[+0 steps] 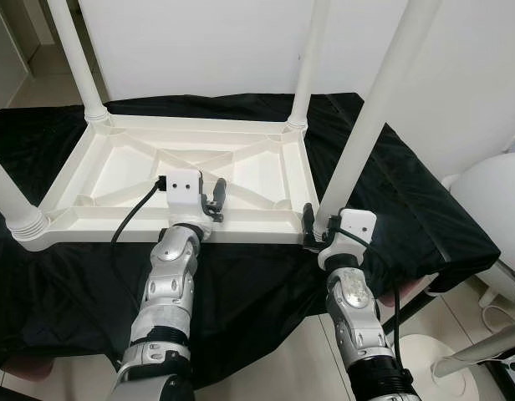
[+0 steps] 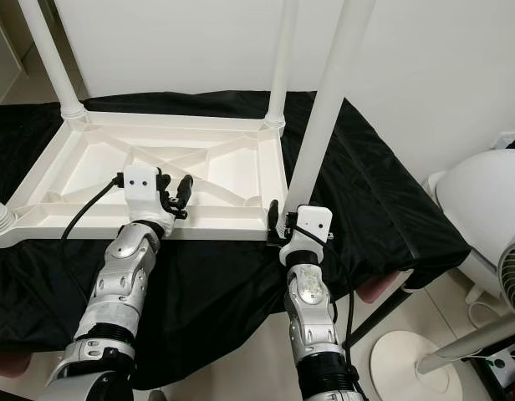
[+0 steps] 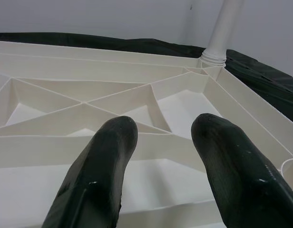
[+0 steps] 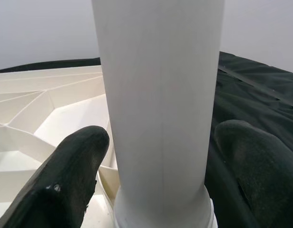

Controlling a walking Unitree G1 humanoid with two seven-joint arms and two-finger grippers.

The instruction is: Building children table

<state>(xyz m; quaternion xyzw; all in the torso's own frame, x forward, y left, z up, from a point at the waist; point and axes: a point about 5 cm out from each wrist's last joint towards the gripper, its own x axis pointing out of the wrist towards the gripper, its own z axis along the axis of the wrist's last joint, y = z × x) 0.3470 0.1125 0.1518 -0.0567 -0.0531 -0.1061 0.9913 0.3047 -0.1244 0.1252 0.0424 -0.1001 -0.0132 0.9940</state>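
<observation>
Tabletop (image 1: 115, 167): white, upside down on the black cloth (image 1: 425, 209), ribs showing.
Left gripper (image 1: 216, 200): over the near rim, fingers parted, holding nothing.
Right gripper (image 1: 318, 230): at the near right corner, fingers either side of the upright white leg (image 1: 374, 117), not squeezing it.
</observation>
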